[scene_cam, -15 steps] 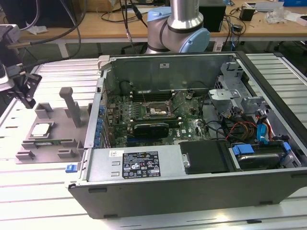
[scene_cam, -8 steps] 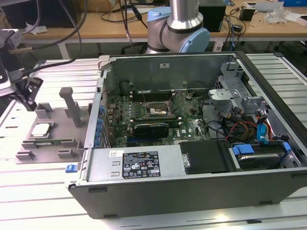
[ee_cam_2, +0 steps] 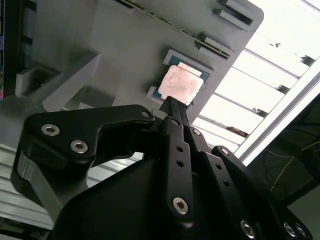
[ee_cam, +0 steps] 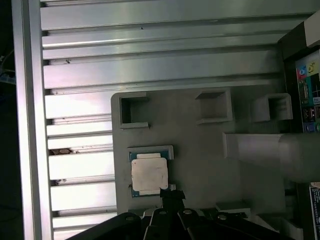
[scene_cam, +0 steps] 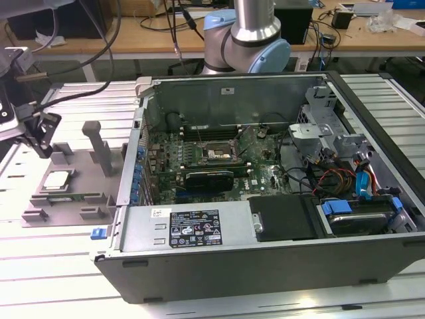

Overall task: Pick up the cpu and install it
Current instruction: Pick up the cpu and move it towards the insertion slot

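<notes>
Black, my gripper (ee_cam_2: pixel 172 102) has its jaws drawn together on nothing, hovering by the near edge of the cpu (ee_cam_2: pixel 181 84). It lies just ahead, pale silver, nearly square, flat in its pocket on the grey plastic fixture (ee_cam_2: pixel 100 40). Farther off, the open computer case (scene_cam: pixel 279 266) carries a white label (scene_cam: pixel 194 228) I cannot read.

The arm (scene_cam: pixel 247 30) is leaning out toward the exterior view's left, and its gripper (scene_cam: pixel 41 136) is pointing downward. In both wrist views the slim black fingers (ee_cam_2: pixel 175 117) are lying pressed together into one narrow tip, holding nothing.
</notes>
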`<state>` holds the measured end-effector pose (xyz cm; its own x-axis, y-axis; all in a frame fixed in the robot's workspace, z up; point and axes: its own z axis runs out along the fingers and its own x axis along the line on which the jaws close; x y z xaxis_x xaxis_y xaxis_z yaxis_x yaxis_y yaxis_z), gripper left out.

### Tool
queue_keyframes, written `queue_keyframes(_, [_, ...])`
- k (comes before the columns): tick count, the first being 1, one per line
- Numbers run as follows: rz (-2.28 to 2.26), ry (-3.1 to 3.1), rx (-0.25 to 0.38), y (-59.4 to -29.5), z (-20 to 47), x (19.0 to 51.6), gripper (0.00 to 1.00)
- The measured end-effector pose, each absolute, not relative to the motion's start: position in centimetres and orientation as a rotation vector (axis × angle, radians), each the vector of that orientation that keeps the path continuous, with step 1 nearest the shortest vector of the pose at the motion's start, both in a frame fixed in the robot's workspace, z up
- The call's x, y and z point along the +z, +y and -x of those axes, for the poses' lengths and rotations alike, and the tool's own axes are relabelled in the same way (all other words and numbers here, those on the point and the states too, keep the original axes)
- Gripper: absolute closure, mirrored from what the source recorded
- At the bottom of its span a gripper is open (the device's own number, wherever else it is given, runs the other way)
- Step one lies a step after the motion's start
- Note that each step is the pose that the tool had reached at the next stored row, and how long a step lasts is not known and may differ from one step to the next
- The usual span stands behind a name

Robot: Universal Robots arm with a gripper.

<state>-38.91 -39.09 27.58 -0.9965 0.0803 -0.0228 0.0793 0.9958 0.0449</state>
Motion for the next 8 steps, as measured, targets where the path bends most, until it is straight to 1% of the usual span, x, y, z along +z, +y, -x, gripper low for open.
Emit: queue_keyframes(8, [-0.125,3.114,0.069,-39.1,39.4,25.7,0.89])
